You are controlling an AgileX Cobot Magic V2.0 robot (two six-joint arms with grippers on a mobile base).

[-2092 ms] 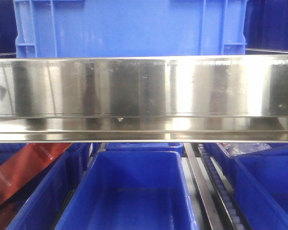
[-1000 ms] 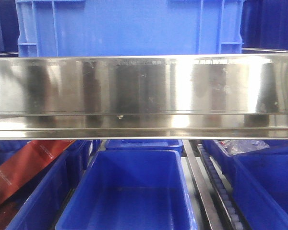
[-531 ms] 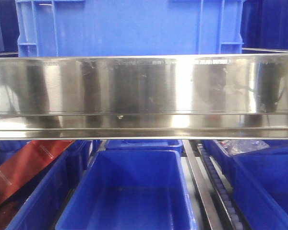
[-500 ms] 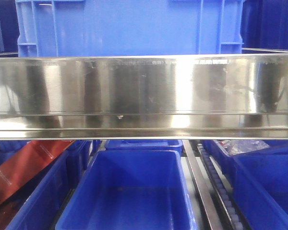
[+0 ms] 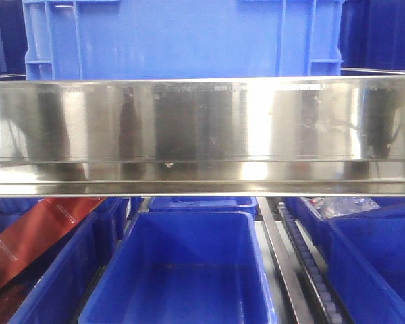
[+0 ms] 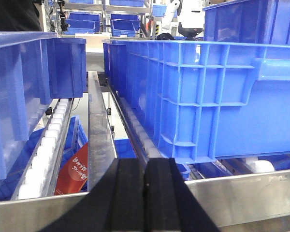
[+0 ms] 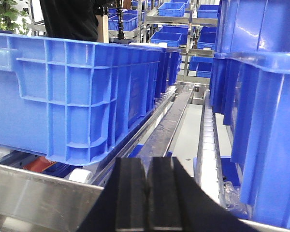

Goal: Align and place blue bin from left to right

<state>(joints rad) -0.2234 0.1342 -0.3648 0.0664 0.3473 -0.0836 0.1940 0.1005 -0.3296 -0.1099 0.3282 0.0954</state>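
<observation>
We see the blue bin (image 5: 182, 37) sitting on the upper shelf level, its flat front wall rising just behind the shiny steel rail (image 5: 202, 135) that runs across the front view. In the left wrist view, our left gripper (image 6: 145, 193) has its two black pads pressed together with nothing between them, and the blue bin (image 6: 208, 96) stands ahead and to the right of it, its ribbed corner resting on white rollers (image 6: 48, 145) and not touching the pads. A steel divider (image 6: 99, 135) runs straight away from this gripper.

In the right wrist view, our right gripper (image 7: 146, 193) is likewise closed on nothing, and the bin (image 7: 72, 92) lies ahead and to the left of it, apart from the pads. Another blue crate (image 7: 266, 135) stands to the right of this gripper. Below the rail, a deeper-blue tapered bin (image 5: 182, 270) sits open-topped on the lower level.
</observation>
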